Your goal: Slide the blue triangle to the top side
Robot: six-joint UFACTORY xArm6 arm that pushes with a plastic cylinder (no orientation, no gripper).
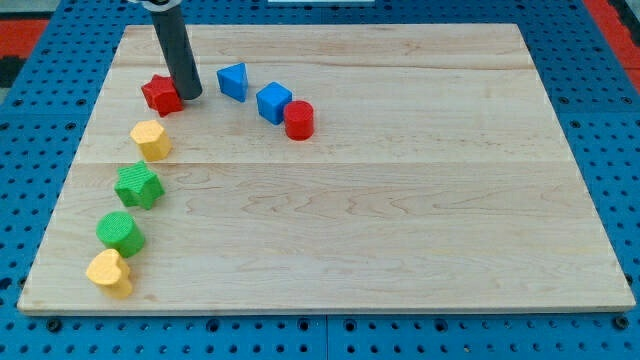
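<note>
The blue triangle (233,80) lies on the wooden board (400,200) in the upper left part. My tip (189,96) stands just left of it, a small gap between them, and touches the right side of a red star-shaped block (161,94). The dark rod rises from the tip toward the view's top left. A blue cube (273,102) sits to the lower right of the triangle, with a red cylinder (299,119) against its right side.
Down the left side of the board runs a line of blocks: a yellow hexagon-like block (151,139), a green star (138,185), a green cylinder (120,233) and a yellow heart (108,272). A blue pegboard (610,120) surrounds the board.
</note>
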